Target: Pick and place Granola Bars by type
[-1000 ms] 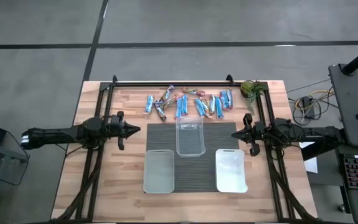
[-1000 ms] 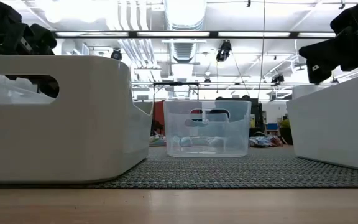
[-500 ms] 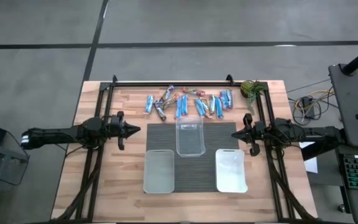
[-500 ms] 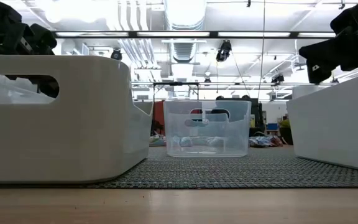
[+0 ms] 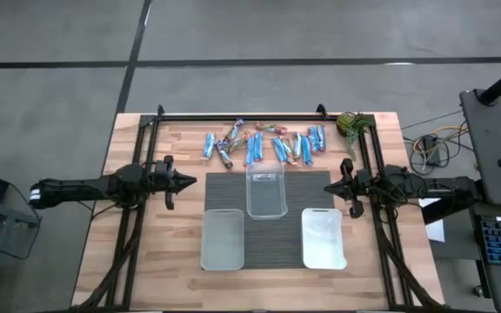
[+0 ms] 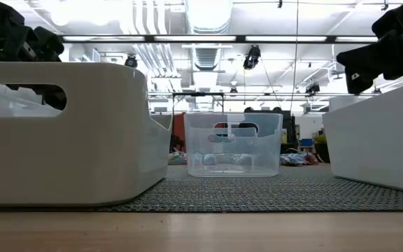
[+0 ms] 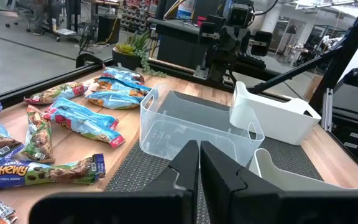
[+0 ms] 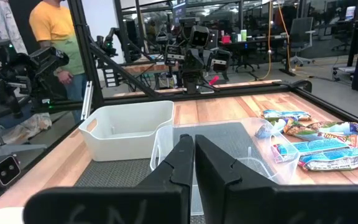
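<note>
Several granola bars point(image 5: 263, 144), mostly blue with some orange and dark ones, lie scattered flat on the wood along the table's far side; they also show in the left wrist view point(image 7: 79, 118) and the right wrist view point(image 8: 319, 149). My left gripper point(image 5: 198, 181) hovers shut over the table's left side, pointing toward the mat, holding nothing. My right gripper point(image 5: 329, 187) hovers shut over the right side, pointing toward the left arm, also with nothing in it.
A dark ribbed mat point(image 5: 272, 217) carries a clear tub point(image 5: 266, 191) at its far middle and two white tubs, near left point(image 5: 223, 239) and near right point(image 5: 323, 237). A green plant clump point(image 5: 350, 124) sits at the far right corner. A person point(image 8: 58, 37) stands beyond the table.
</note>
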Robot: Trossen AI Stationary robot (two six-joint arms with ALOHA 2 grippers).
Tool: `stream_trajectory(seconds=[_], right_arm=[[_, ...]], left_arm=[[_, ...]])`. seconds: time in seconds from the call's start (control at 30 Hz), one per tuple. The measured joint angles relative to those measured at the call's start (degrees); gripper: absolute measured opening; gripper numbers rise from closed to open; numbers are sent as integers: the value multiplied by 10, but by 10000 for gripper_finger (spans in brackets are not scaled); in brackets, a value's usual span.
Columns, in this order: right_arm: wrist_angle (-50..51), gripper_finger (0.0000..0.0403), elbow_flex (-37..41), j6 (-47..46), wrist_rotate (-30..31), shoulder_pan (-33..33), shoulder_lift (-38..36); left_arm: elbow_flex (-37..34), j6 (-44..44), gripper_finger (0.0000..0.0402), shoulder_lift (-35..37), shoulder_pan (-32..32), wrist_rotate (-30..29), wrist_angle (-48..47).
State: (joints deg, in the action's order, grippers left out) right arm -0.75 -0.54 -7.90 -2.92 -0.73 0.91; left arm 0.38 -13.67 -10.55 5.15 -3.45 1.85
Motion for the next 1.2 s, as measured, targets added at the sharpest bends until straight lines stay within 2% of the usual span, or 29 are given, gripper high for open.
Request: stream_trajectory(seconds=[0.1, 0.23, 0.37, 0.5, 0.63, 0.73, 0.87, 1.07, 1.2], right_arm=[[0, 8, 0, 14, 1, 0, 0], [2, 8, 0, 201, 28, 0, 0], [2, 8, 0, 361, 30, 0, 0], [2, 8, 0, 488, 30, 0, 0], [1, 8, 0, 541, 30, 0, 0], [2, 8, 0, 536, 30, 0, 0], [1, 8, 0, 464, 30, 0, 0], [-1, 8, 0, 308, 30, 0, 0], [-11, 8, 0, 153, 30, 0, 0]], left_arm=[[0, 0, 0, 0, 0, 0, 0], [0, 0, 0, 0, 0, 0, 0], [0, 0, 0, 0, 0, 0, 0], [0, 0, 0, 0, 0, 0, 0], [0, 0, 0, 0, 0, 0, 0], [0, 0, 0, 0, 0, 0, 0], [0, 0, 0, 0, 0, 0, 0], [0, 0, 0, 0, 0, 0, 0], [0, 0, 0, 0, 0, 0, 5]])
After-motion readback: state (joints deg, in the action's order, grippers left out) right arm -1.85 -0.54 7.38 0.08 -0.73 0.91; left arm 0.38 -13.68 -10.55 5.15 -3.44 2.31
